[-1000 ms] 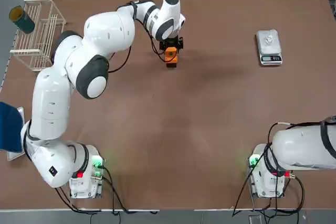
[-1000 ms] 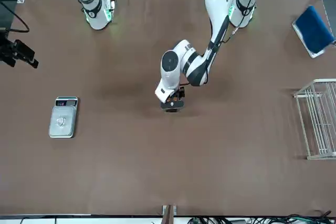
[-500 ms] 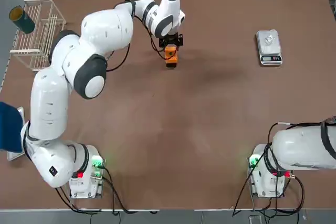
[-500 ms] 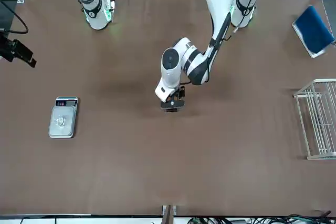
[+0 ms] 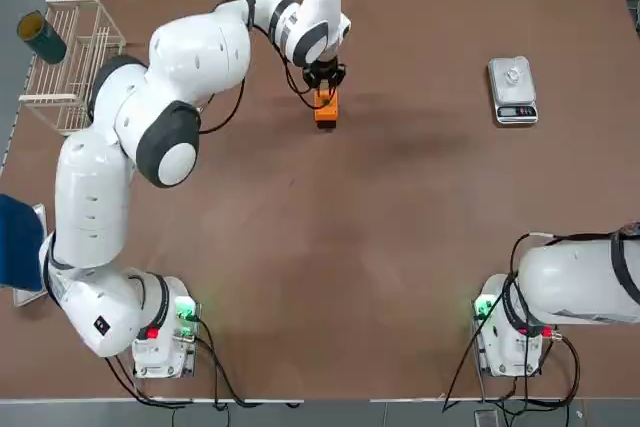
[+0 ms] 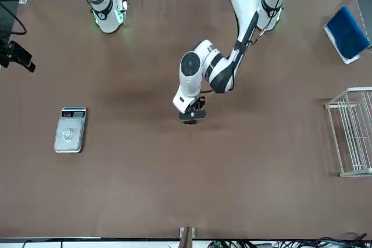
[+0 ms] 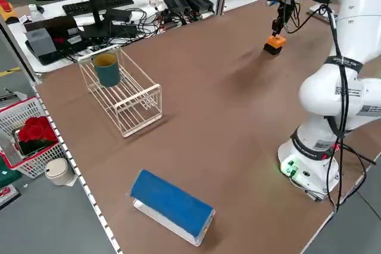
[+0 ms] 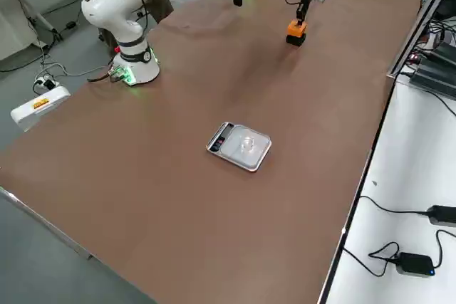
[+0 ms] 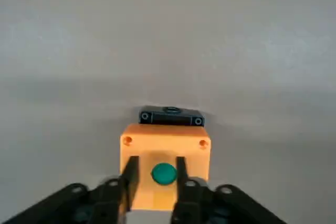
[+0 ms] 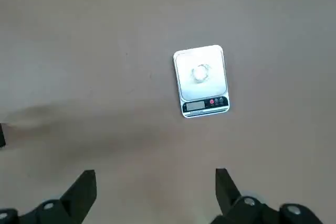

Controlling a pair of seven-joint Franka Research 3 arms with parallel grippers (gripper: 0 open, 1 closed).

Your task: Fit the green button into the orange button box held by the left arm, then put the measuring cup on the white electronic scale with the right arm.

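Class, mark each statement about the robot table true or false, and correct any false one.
1. The green button sits in the top of the orange button box. True.
2. The measuring cup lies in the wire basket. False: it stands on the white electronic scale.
3. The left hand has a finger on either side of the green button. True.
4. The right hand grips the scale. False: it is open and hangs apart from it.
5. A blue-topped block lies on the table. True.

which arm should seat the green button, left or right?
Left. Its end effector already straddles the button on the orange box. The right end effector hangs open well away, over the scale.
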